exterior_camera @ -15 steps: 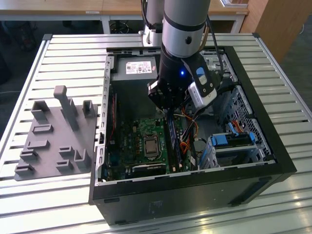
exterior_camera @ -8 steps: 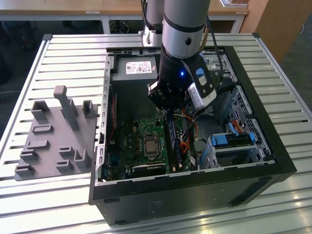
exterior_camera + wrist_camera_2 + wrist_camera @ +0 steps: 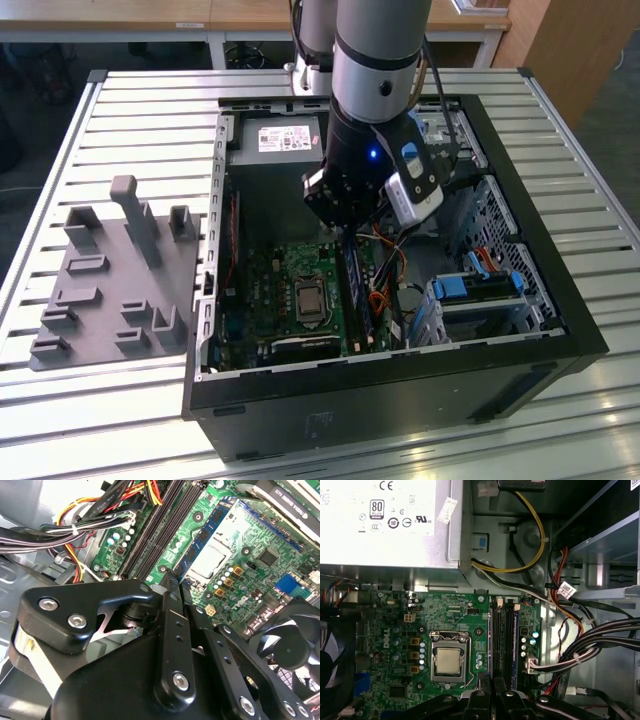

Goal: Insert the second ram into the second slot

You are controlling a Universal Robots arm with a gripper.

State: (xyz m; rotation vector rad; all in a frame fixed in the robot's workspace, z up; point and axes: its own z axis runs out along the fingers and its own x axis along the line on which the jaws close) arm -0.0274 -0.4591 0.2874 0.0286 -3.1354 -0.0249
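The gripper (image 3: pixel 168 578) hangs low inside the open computer case (image 3: pixel 400 380). Its fingers are closed on the near end of the second ram (image 3: pixel 210 530). That stick is held above the motherboard (image 3: pixel 260 575), not yet seated.

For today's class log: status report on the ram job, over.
Status: gripper low over the memory slots; blue ram held in the gripper by its end, not yet in a slot; cables beside the slots, none across.
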